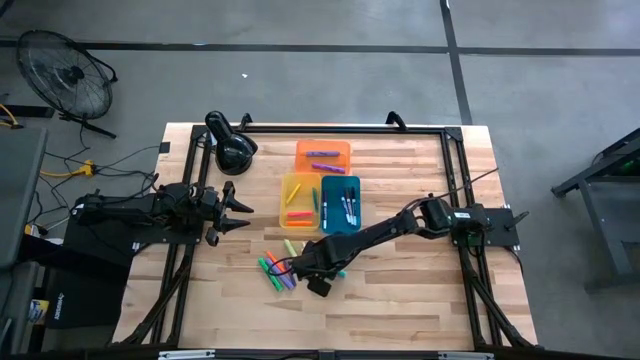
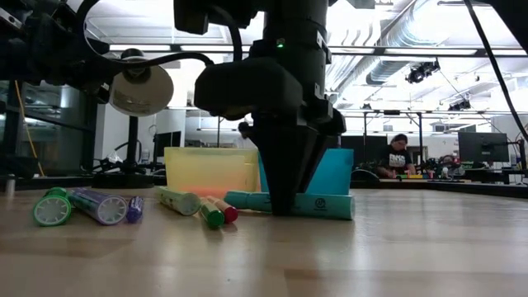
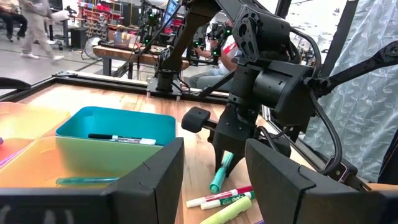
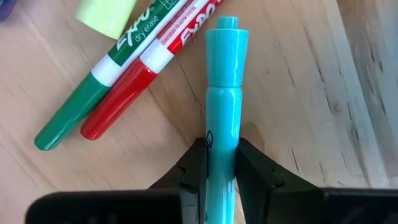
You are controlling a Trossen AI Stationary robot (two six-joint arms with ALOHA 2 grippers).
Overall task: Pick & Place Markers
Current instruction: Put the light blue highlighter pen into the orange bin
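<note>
Teal marker: the teal marker (image 4: 222, 106) lies flat on the wooden counter (image 1: 400, 290), its long axis running across the low view, and it sits in front of the trays.
Right claw: the right claw (image 4: 222, 163) stands straight down over that marker, its two dark fingers pressed against the barrel from both sides, pinching it while it rests on the wood.
Neighbours: a green marker (image 4: 93, 96) and a red marker (image 4: 140, 78) lie side by side and touching, slanted relative to the teal one and just beside its capped end; a yellow-green marker (image 4: 106, 15) lies near their far ends.
Loose pile: more markers (image 1: 278, 272) in green, purple and orange lie scattered on the counter on the left arm's side of the right claw.
Trays: the orange tray (image 1: 323, 155), yellow tray (image 1: 298, 200) and blue tray (image 1: 340, 203) stand together near the counter's middle, each with markers in it.
Left claw: the left claw (image 1: 240, 213) hangs spread wide, beside the yellow tray and well apart from the pile.
Counter: pale wood planks inside a black frame; the near half beyond the pile is bare wood.
Room: a grey floor, a fan (image 1: 65, 75), and a person (image 2: 398, 157) at a far bench.
</note>
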